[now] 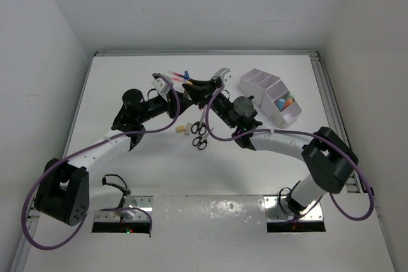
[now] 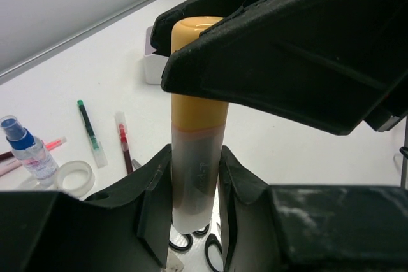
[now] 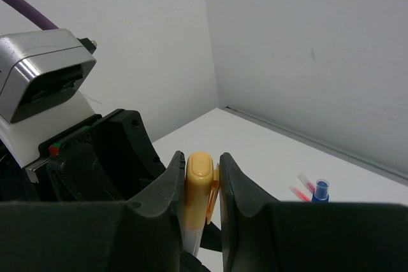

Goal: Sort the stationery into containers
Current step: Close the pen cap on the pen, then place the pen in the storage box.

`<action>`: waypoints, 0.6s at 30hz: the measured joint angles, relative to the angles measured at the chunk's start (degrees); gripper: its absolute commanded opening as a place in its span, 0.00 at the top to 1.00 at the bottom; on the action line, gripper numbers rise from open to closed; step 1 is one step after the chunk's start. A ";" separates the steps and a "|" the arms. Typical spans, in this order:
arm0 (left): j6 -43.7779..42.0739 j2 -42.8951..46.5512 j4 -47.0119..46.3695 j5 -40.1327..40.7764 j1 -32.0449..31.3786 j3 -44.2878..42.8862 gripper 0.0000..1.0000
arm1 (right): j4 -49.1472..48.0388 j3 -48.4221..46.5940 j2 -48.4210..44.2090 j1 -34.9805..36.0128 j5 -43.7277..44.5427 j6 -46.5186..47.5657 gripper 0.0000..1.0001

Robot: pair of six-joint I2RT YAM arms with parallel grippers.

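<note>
A highlighter point(image 2: 199, 125) with a yellow-orange cap point(image 3: 198, 186) and a whitish barrel is held above the table between both grippers. In the left wrist view, my left gripper point(image 2: 196, 183) is shut on the barrel. My right gripper point(image 3: 201, 179) is shut on the cap, its black fingers point(image 2: 287, 49) over the top of it. In the top view the two grippers point(image 1: 190, 86) point(image 1: 205, 86) meet tip to tip at the back centre and partly hide the highlighter. The white organiser point(image 1: 271, 93) stands to their right with pastel pieces point(image 1: 287, 101) in its front compartment.
Black-handled scissors point(image 1: 199, 135) and beige erasers point(image 1: 182, 128) lie below the grippers. A blue-capped bottle point(image 2: 29, 151), a tape ring point(image 2: 73, 178), a green pen point(image 2: 88, 130) and a red pen point(image 2: 123, 148) lie behind. White walls enclose the table.
</note>
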State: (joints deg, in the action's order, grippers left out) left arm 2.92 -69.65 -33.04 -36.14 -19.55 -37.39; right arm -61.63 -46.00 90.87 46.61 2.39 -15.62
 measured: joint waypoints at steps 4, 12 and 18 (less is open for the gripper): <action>-0.28 -0.17 -0.09 0.02 0.70 0.00 1.00 | 0.22 -1.64 1.60 0.35 -0.74 1.86 1.00; -1.18 -1.18 -0.11 -0.63 0.87 0.00 1.00 | 2.34 -2.12 1.81 0.48 -1.33 3.26 1.00; -2.01 -0.90 -2.16 -1.44 0.96 0.00 1.00 | 15.21 -8.44 -1.16 0.28 -3.72 4.20 0.75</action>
State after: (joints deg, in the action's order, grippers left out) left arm 0.91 -70.54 -35.20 -37.58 -18.59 -37.39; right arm -46.41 -54.43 89.71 46.89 -1.32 -11.42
